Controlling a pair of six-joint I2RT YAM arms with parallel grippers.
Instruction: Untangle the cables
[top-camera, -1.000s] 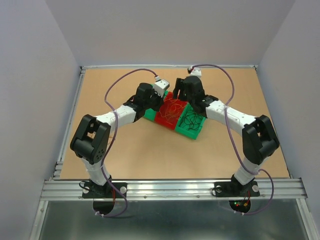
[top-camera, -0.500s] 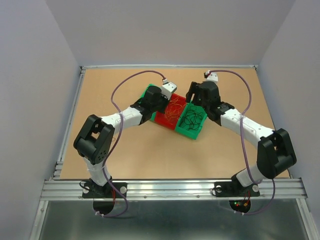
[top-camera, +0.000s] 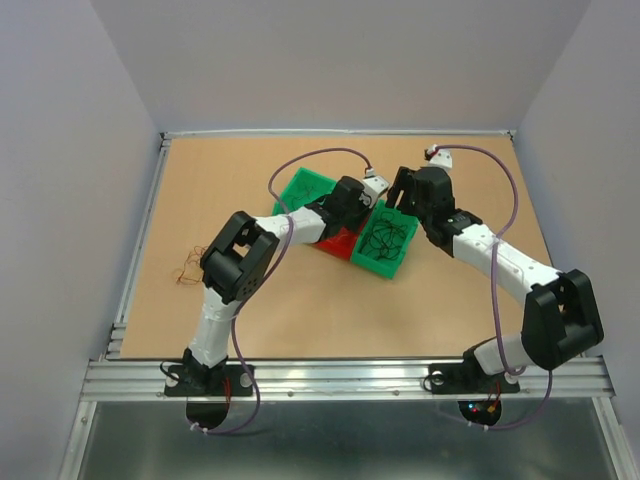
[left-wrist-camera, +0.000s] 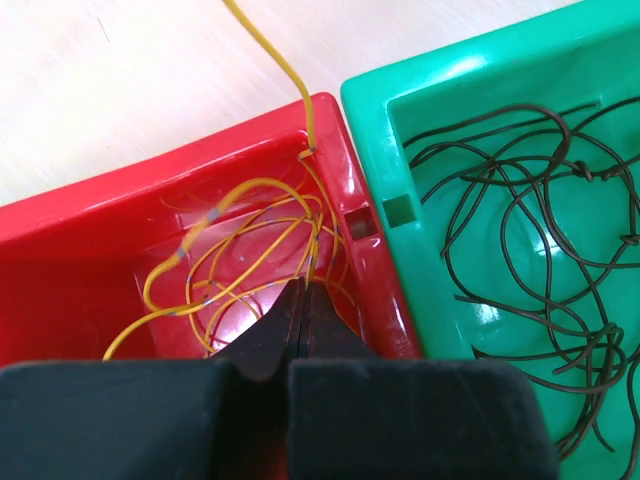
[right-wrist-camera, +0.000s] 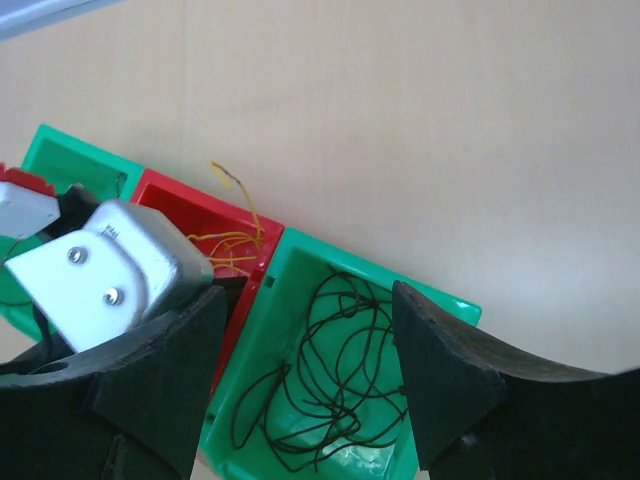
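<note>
Thin yellow cables (left-wrist-camera: 240, 250) lie curled in a red bin (left-wrist-camera: 100, 210). Black cables (left-wrist-camera: 540, 250) fill the green bin (left-wrist-camera: 450, 70) beside it. My left gripper (left-wrist-camera: 300, 290) is low over the red bin's right side, shut, with a yellow strand (left-wrist-camera: 313, 240) running straight from its tips up over the rim. In the top view it sits at the bins' far edge (top-camera: 368, 205). My right gripper (right-wrist-camera: 308, 295) hovers open above the green bin's black cables (right-wrist-camera: 340, 370), nothing between its fingers (right-wrist-camera: 440, 380).
A second green bin (top-camera: 300, 188) stands behind the red bin (top-camera: 335, 243). A small orange tangle of cables (top-camera: 186, 270) lies on the table near the left edge. Walls close the table on three sides.
My left arm has swung right, taking its gripper to the red bin's right side. My right gripper drew back right from the red bin to over the green one. The orange tangle is now uncovered.
</note>
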